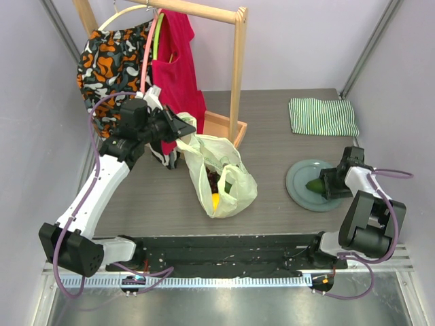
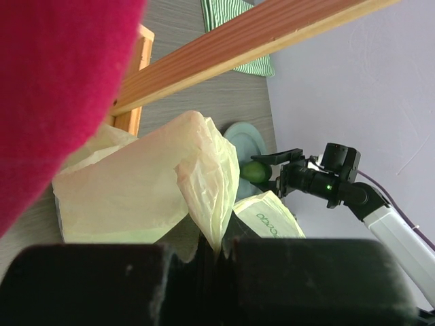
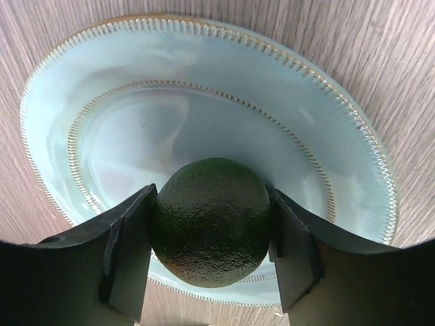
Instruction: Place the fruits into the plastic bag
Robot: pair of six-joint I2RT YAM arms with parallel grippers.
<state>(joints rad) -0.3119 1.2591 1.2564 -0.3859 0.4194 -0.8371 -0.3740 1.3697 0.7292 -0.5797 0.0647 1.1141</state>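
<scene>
While the two arm bases sit at the near edge of the grey wood-grain worktop, the action is out on the right: the right tool is down over a round, glossy pale-blue plate with a beaded rim, and its two dark, flat fingers stand partly apart with a pebbly, dark green avocado between them. Both pads meet the fruit's flanks, so that's a grip on the avocado, and the fruit sits low over the middle of the plate. From overhead the same avocado shows as a small green lump near the plate's middle, tucked against the black tool. Over to the middle now, and the plastic bag slumps on the worktop, thin, crinkly and pale green, see-through enough to show its load: a yellow fruit at the near end, dark red grapes above it and something green beside them. Its upper end is drawn up and to the left, where the left tool is clamped tight on it; the left wrist view shows the wrinkled film pinched right down between the closed black fingers. Beyond that, a wooden rail on light timber posts carries a red garment and a patterned garment in orange, black and grey. At the far right lies a folded striped cloth, green and white, flat and well apart from the plate.
</scene>
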